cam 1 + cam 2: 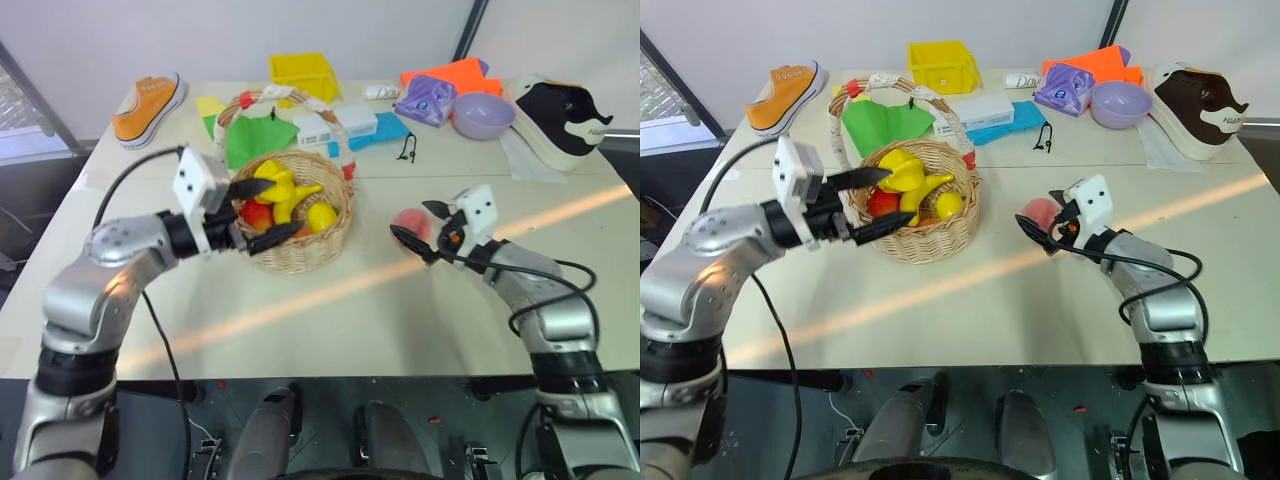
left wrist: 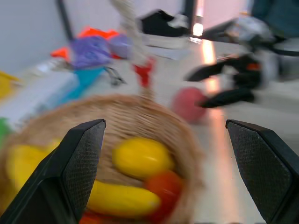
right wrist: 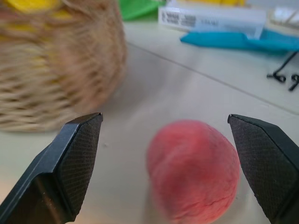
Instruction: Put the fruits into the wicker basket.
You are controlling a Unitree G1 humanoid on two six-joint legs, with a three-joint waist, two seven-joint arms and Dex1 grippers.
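Note:
The wicker basket (image 1: 303,255) stands left of the table's middle under its tall white-wrapped handle (image 1: 262,97). Inside lie fruits: a yellow starfruit (image 1: 272,176), a banana (image 1: 298,193), a lemon (image 1: 322,216) and a red fruit (image 1: 257,213). My left gripper (image 1: 263,211) is open and empty, its fingers reaching over the basket's left rim above the fruits. A pinkish-red peach (image 1: 407,219) lies on the table to the right of the basket. My right gripper (image 1: 420,227) is open with its fingers on either side of the peach (image 3: 194,170), not closed on it.
Along the back of the table sit an orange sneaker (image 1: 148,108), a yellow plastic box (image 1: 304,74), a white carton (image 1: 335,124), a lilac bowl (image 1: 483,114) and a black-and-white shoe (image 1: 562,118). Green paper (image 1: 258,135) lies behind the basket.

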